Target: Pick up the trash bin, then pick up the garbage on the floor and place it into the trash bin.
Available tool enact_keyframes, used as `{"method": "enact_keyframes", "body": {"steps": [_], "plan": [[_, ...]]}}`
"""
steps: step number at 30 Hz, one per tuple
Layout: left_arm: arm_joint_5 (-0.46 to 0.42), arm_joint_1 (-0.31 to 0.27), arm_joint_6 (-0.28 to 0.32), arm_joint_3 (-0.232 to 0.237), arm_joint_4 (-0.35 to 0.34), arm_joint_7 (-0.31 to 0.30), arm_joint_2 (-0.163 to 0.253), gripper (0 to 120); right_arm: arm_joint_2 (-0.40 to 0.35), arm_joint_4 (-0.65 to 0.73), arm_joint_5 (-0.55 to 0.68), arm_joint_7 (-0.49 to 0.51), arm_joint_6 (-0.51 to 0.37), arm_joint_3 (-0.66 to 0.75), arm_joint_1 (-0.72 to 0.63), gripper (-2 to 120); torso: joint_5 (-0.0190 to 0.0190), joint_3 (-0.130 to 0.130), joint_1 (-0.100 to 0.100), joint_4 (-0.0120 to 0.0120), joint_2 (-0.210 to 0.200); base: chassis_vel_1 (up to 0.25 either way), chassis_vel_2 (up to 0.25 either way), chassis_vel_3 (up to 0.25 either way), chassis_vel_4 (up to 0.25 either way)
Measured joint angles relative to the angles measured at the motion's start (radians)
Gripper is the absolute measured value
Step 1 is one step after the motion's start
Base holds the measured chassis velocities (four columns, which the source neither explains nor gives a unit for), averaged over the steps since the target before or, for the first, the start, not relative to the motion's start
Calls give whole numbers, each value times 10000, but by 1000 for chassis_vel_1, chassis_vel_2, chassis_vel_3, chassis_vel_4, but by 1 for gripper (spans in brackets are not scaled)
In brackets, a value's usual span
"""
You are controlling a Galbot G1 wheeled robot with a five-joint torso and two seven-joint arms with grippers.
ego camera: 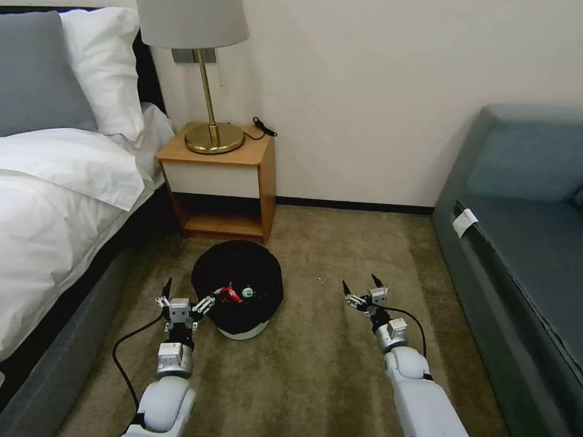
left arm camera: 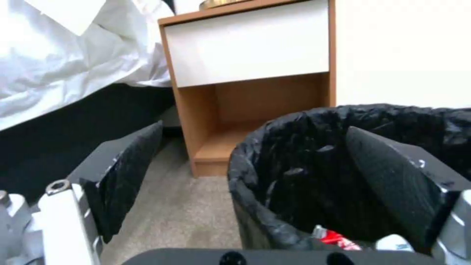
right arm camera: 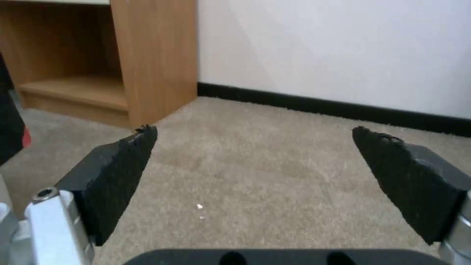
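Observation:
The trash bin (ego camera: pixel 243 332) is a small round white bin lined with a black bag, standing on the carpet in front of the nightstand. Inside it lie a red snack packet (ego camera: pixel 229 295) and a small bottle with a green label (ego camera: pixel 248 294); the packet (left arm camera: pixel 338 237) and the bottle (left arm camera: pixel 392 243) also appear in the left wrist view. My left gripper (ego camera: pixel 187 294) is open at the bin's left side. In the left wrist view this gripper (left arm camera: pixel 254 127) straddles the bag-covered rim (left arm camera: pixel 255 147), one finger inside and one outside. My right gripper (ego camera: pixel 360 282) hangs open over bare carpet to the right of the bin.
A wooden nightstand (ego camera: pixel 212 182) with a brass lamp (ego camera: pixel 214 138) stands against the wall behind the bin. The bed (ego camera: pixel 54 206) runs along the left and a grey-blue sofa (ego camera: pixel 522 243) along the right. A tiny white speck (right arm camera: pixel 198 207) lies on the carpet.

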Motion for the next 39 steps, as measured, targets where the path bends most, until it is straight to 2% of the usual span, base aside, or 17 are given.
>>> {"method": "enact_keyframes", "body": {"steps": [12, 24, 39], "plan": [[350, 347, -61, 296, -611, -41, -341, 100, 87, 749, 68, 58, 131, 140, -495, 100, 0, 0, 0, -1, 0, 0, 0, 0, 0], [527, 587, -123, 436, -1203, 81, -406, 100, 104, 1385, 109, 36, 224, 297, -885, 100, 0, 0, 0, 0, 0, 0, 0, 0, 0], [524, 721, -132, 518, -1302, 31, -406, 100, 154, 1717, 59, 30, 209, 316, -1121, 100, -1, 0, 0, 0, 0, 0, 0, 0, 0]]}}
